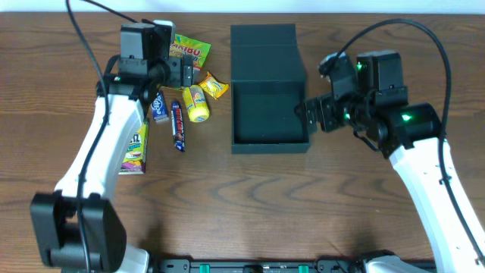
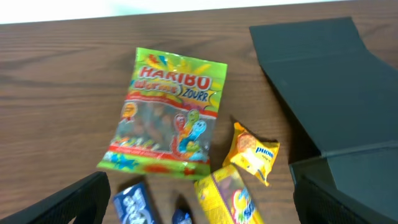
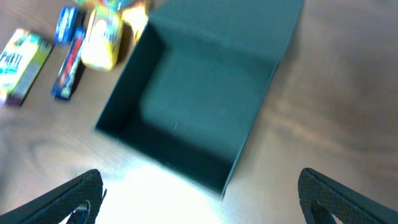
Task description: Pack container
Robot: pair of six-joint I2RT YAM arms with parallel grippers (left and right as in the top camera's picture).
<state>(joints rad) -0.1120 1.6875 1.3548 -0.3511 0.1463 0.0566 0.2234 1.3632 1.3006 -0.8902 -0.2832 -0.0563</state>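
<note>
bench (image 1: 227, 189): brown wood grain, carrying everything noted below.

container (image 1: 269, 114): dark square box, set at mid-bench, slightly toward the far edge. it is open. the lid (image 1: 263, 49) is folded back flat on the far side and stays joined along the rear wall. a bare dark floor is seen inside from the right wrist view. all snacks are located to its left, apart from it.

left fingers (image 2: 74, 202): spread wide, released, nothing gripped. in the overhead view they are held over the far end of the snack group, beside the sweets bag.

right fingers (image 3: 68, 199): spread wide, released, nothing gripped. they are positioned at the right wall of the container; contact with the wall cannot be told.

sweets bag (image 2: 165, 112): green and yellow, lying flat, farthest item of the group.

snack box (image 1: 135, 148): long, green-yellow, nearest item, partly covered by the left arm in the overhead view.

yellow packet (image 1: 197, 104): lying between the bag and the container's left wall, well clear of that wall.

dark bar (image 1: 178, 125): slim, blue-black wrapper, laid lengthwise just left of the yellow packet.

biscuit packet (image 2: 252, 152): small, orange-yellow, tilted, just beside the lower right corner of the sweets bag.

blue packet (image 1: 159, 106): small, placed left of the dark bar; print too blurred to read.
</note>
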